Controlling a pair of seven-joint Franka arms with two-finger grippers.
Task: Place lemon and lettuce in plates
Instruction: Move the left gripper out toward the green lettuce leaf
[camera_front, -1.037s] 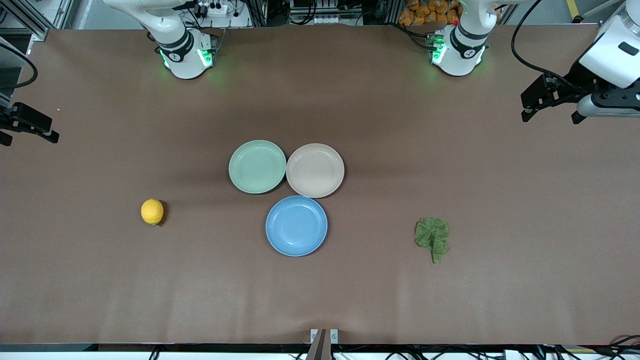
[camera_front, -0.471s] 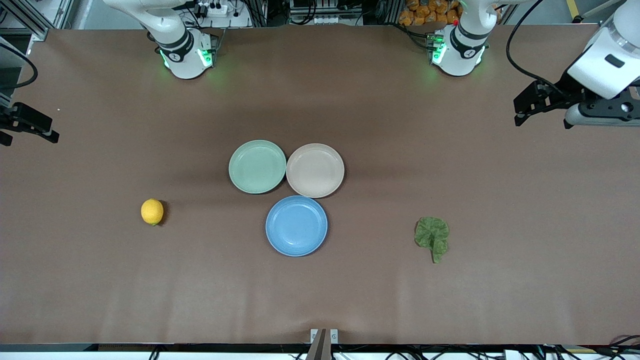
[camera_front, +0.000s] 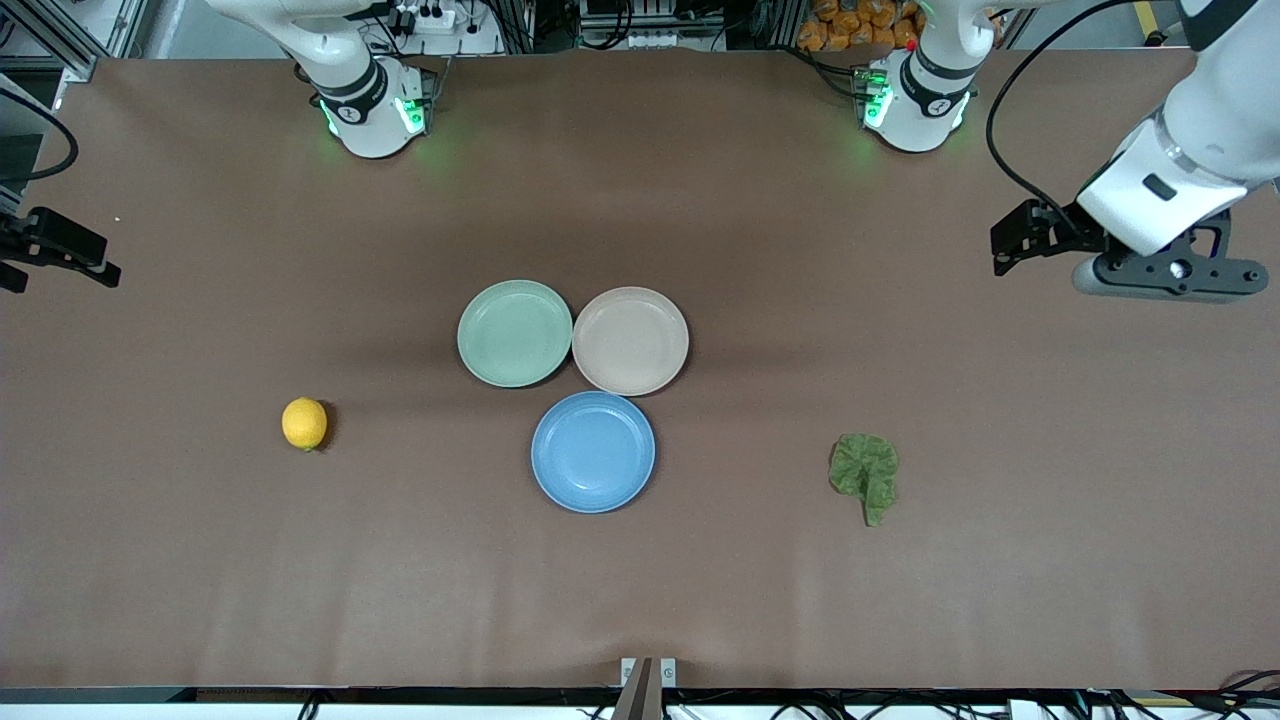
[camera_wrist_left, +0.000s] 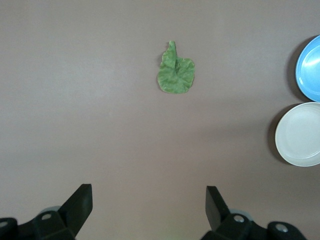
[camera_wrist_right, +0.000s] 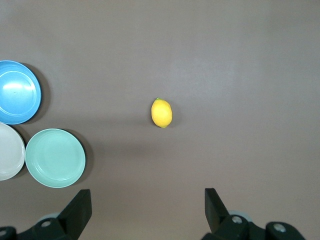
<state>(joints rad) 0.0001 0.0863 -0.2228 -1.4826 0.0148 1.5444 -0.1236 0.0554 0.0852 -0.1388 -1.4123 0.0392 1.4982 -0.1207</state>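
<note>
My left gripper (camera_wrist_left: 145, 200), jaws wide and empty, has swung inward from the table's edge, high over bare table at its own end; I read it as heading for the lettuce (camera_front: 866, 474). The right gripper (camera_wrist_right: 145, 202) waits, spread open, with the lemon (camera_front: 304, 423) untouched. Blue plate (camera_front: 593, 451) and beige plate (camera_front: 630, 340) sit empty beside a mint-green plate (camera_front: 514, 333); nothing blocks either path

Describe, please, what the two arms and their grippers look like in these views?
Both arms are glossy white with black joint bands, and green lights glow at their bases. The left gripper is black with angular fingers, and a black cable loops along its arm. The right gripper is black too.
</note>
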